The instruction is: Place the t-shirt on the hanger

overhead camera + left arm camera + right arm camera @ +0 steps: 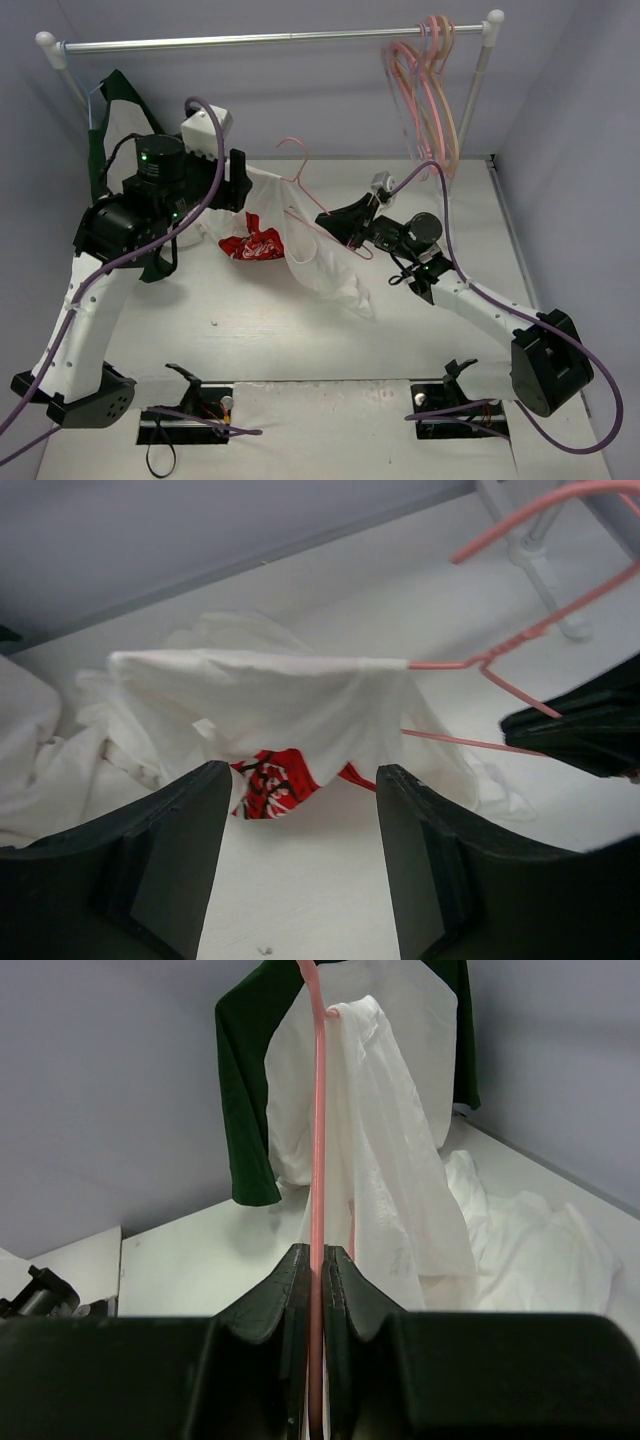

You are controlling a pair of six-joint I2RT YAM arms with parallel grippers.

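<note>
T-shirt (260,695) partly on the hanger (318,1160)!
White cloth drapes over one arm of the tilted pale-pink wire, red print crumpled low against the worktop (300,340).

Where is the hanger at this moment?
Top view: the hanger is raised over mid-table, clamped by the right gripper, with the t-shirt draped on it.

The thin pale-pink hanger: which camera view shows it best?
Top external: the thin pale-pink hanger shows hook, neck and lower bar. Left wrist catches only part beside the white cloth t-shirt; right wrist sees it edge-on, one pink line.
</note>
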